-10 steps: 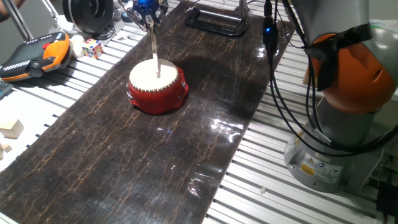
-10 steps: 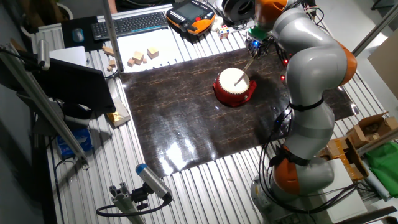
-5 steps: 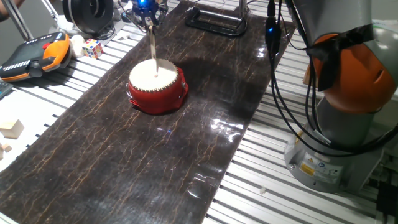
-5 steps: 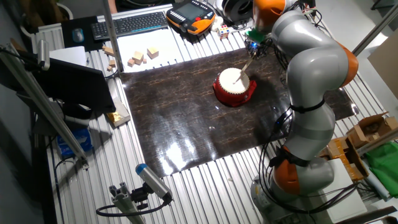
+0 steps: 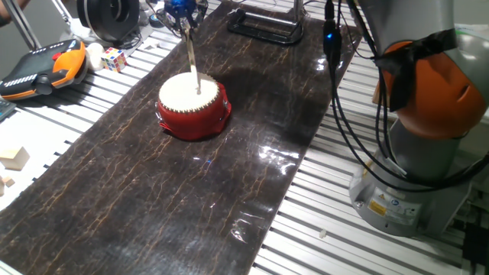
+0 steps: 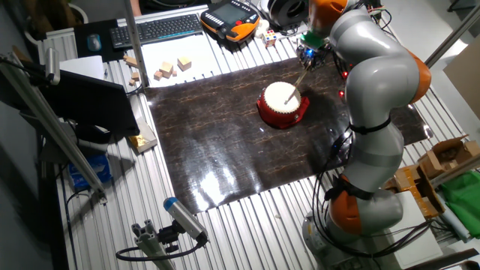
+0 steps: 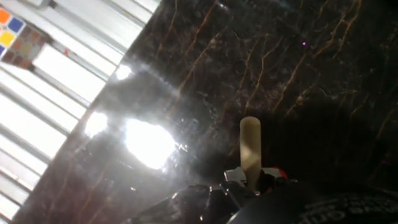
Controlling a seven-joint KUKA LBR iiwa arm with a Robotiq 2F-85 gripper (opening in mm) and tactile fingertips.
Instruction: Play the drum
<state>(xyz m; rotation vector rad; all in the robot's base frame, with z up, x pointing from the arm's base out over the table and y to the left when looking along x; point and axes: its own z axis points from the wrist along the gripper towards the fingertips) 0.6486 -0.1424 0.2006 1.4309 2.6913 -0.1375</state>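
Note:
The drum (image 5: 192, 107), red with a cream-white skin, stands on the dark mat (image 5: 153, 191); it also shows in the other fixed view (image 6: 283, 103). My gripper (image 5: 183, 14) hangs behind the drum and is shut on a thin pale wooden stick (image 5: 191, 57). The stick slants down and its tip rests on or just above the skin just right of its middle. In the other fixed view the gripper (image 6: 309, 56) holds the stick (image 6: 298, 79) over the drum. The hand view shows the stick (image 7: 250, 149) end-on above the mat; the drum is hidden there.
An orange and black teach pendant (image 5: 42, 67) and a colour cube (image 5: 114, 58) lie left of the mat. Wooden blocks (image 5: 14, 159) sit at the left edge. A black frame (image 5: 263, 27) lies at the mat's far end. The arm's base (image 5: 420, 130) and cables stand right.
The stick's tip has shifted slightly right on the drum skin, after a small dip toward the skin's middle. The drum has not moved.

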